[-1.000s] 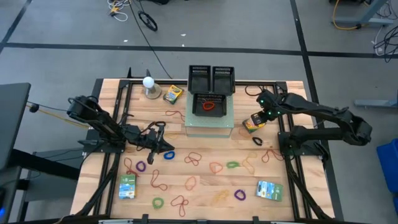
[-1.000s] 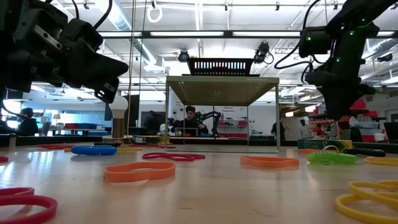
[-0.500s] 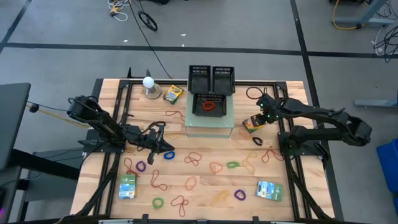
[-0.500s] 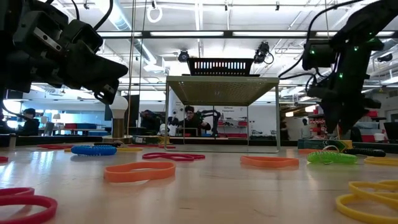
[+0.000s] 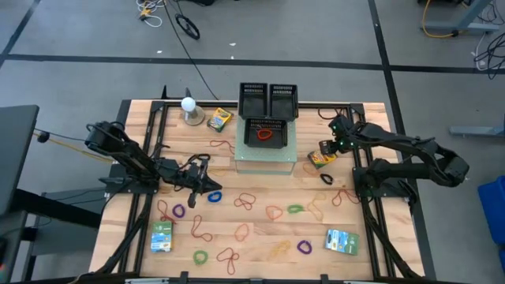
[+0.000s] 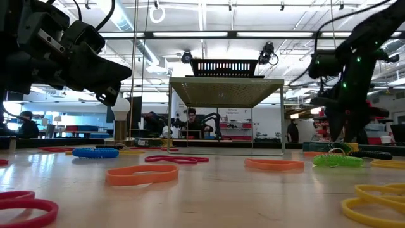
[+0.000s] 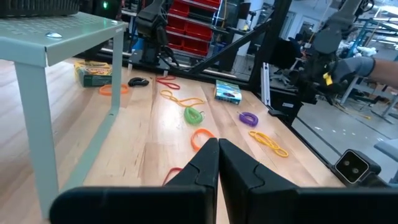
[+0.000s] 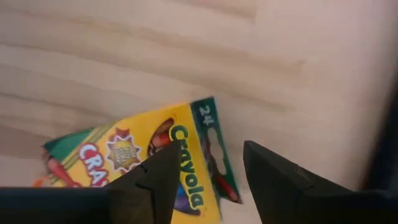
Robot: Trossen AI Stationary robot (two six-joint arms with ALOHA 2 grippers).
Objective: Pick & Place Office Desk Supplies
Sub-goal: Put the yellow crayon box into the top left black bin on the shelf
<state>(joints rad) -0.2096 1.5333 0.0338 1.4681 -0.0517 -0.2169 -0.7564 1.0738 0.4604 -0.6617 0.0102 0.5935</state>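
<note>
High view, right claw: My right claw (image 5: 331,147) is up by the far right side of the table (image 5: 260,237). A crayon box (image 5: 320,158) lies flat on the wood just under it and a bit toward me.
High view, left claw: My left claw (image 5: 207,184) waits low over the table on the left, with rubber bands (image 5: 245,200) lying all around it.
High view, drop spot: Off to the side of my right claw is a green stand (image 5: 265,158) with a black tray (image 5: 267,132) on top. One red band is in the tray already.
Low view: The right arm comes down from above, past the stand. I cannot make out the fingers from here.
Left wrist view: The left claw (image 7: 217,158) is pressed tight together and holds nothing.
Right wrist view: The right claw (image 8: 205,168) is a bit less than half open and holds nothing. The crayon box (image 8: 143,165) sits partly between the two fingers, but mostly to one side and turned crooked.
How I would do it well: I think I am about to grab the box. I would slide the claw sideways so the box is in the middle, turn to line up with its flat sides, go straight down, then squeeze gently.
Watch out: If I squeeze off to one side, the box may spin or slip away.
</note>
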